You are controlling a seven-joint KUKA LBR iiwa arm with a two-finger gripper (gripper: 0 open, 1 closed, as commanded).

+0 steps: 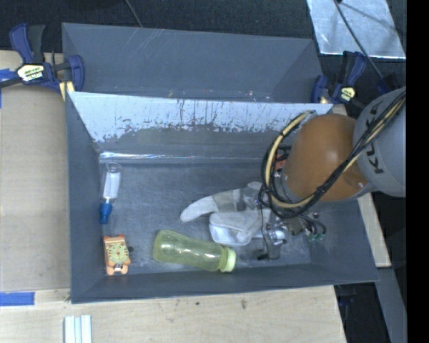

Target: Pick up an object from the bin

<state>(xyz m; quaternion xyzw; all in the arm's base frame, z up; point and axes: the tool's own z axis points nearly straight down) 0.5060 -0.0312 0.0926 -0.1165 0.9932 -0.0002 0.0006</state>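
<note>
Starting at the lower edge of the bin: a yellow-green bottle lies on its side in the lower middle, cap end pointing right. An orange toy sits on its own in the lower left corner.

Just right of the bottle's cap, the jaws are down low near the floor, lower right of centre. We honestly can't tell whether they're released or clenched, since the wrist and its cables hide them. Nothing visibly sits between them.

Right beside them, up and to the left, is a crumpled white wad, which is our guess for the pick since it's closest.

If that's right, we'd go for the thick bunched part nearest the jaws rather than the thin flap trailing off left. We'd come straight down and close low so we get real bulk. Watch the bottle cap too, because a nudge could roll the bottle.

Farther up on the left, a small tube with a blue tip lies well apart from all this, so it's no bother.
</note>
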